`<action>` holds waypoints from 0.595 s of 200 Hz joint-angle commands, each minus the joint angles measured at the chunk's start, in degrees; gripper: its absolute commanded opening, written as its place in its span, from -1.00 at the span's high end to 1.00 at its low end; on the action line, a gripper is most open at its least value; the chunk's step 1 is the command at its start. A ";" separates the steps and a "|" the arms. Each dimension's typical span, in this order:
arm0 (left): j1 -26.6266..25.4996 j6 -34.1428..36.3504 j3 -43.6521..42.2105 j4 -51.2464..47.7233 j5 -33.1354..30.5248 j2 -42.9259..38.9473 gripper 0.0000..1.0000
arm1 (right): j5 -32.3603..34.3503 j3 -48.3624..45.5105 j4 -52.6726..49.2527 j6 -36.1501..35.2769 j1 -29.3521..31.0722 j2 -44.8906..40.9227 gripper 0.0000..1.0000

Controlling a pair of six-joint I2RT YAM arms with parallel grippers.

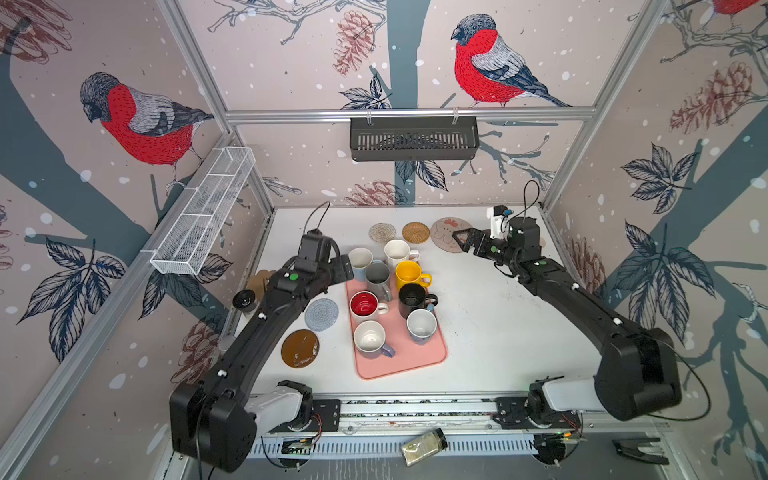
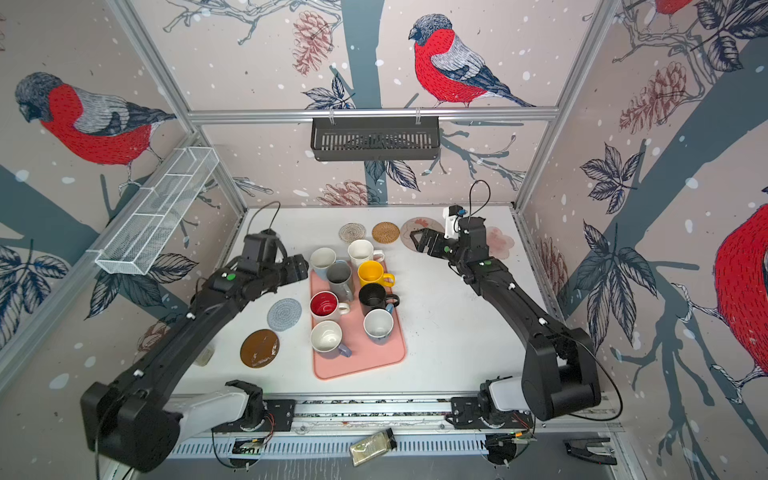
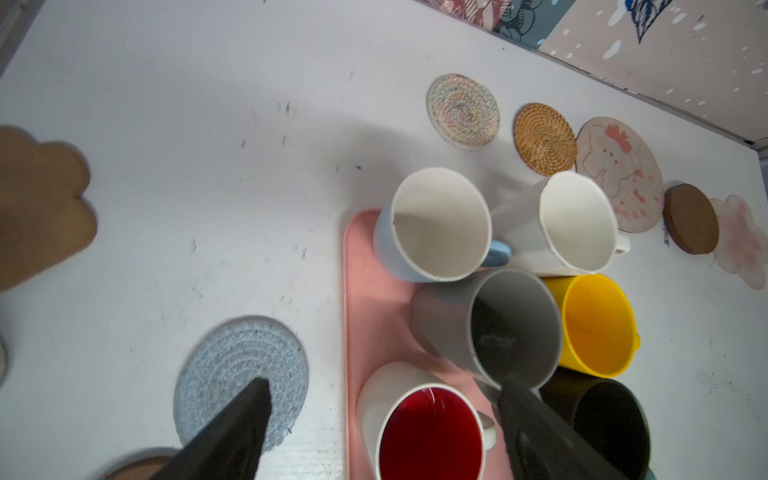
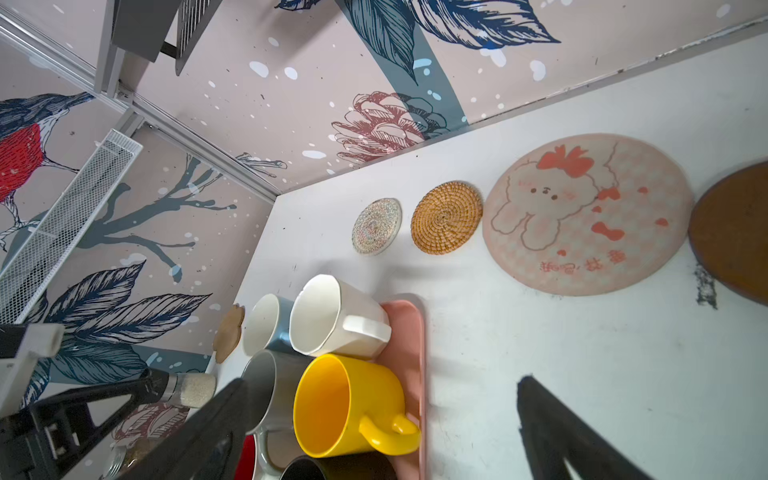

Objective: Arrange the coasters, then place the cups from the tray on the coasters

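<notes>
The pink tray (image 1: 419, 357) holds several cups: grey (image 1: 378, 277), yellow (image 1: 409, 274), black (image 1: 412, 300), red-inside (image 1: 364, 304), lavender (image 1: 371, 338) and blue (image 1: 421, 326). The light blue cup (image 1: 360, 258) and the white cup (image 1: 397, 250) stand at its far end. Cream (image 1: 382, 232), rattan (image 1: 415, 232) and pink cartoon (image 1: 444, 232) coasters line the back, followed by a brown disc (image 3: 690, 218) and the flower (image 3: 744, 241). Blue-grey (image 1: 321, 314), brown (image 1: 300, 348) and paw (image 1: 261, 279) coasters lie left. My left gripper (image 3: 384, 390) hangs open above the red-inside cup. My right gripper (image 1: 460, 240) is open and empty over the cartoon coaster.
A black-lidded spice jar (image 1: 245, 300) stands at the table's left edge under the left arm. Another jar (image 1: 424, 446) lies on the front rail. A black basket (image 1: 413, 139) hangs on the back wall and a white wire basket (image 1: 203, 208) on the left wall.
</notes>
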 commanded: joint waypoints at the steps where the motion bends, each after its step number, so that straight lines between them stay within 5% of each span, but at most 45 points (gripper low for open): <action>1: -0.30 -6.01 -7.65 2.20 -2.05 -3.90 -0.59 | 1.19 -2.70 3.14 1.08 0.53 -2.32 -0.99; 60: -0.23 -9.17 -21.31 9.73 -5.46 -5.30 -0.48 | 3.07 -6.49 3.87 -0.14 3.20 -2.62 -1.00; 119: 0.17 -12.85 -23.88 14.20 -11.51 2.17 -0.47 | 3.21 -7.35 5.10 -0.04 4.71 -1.78 -0.99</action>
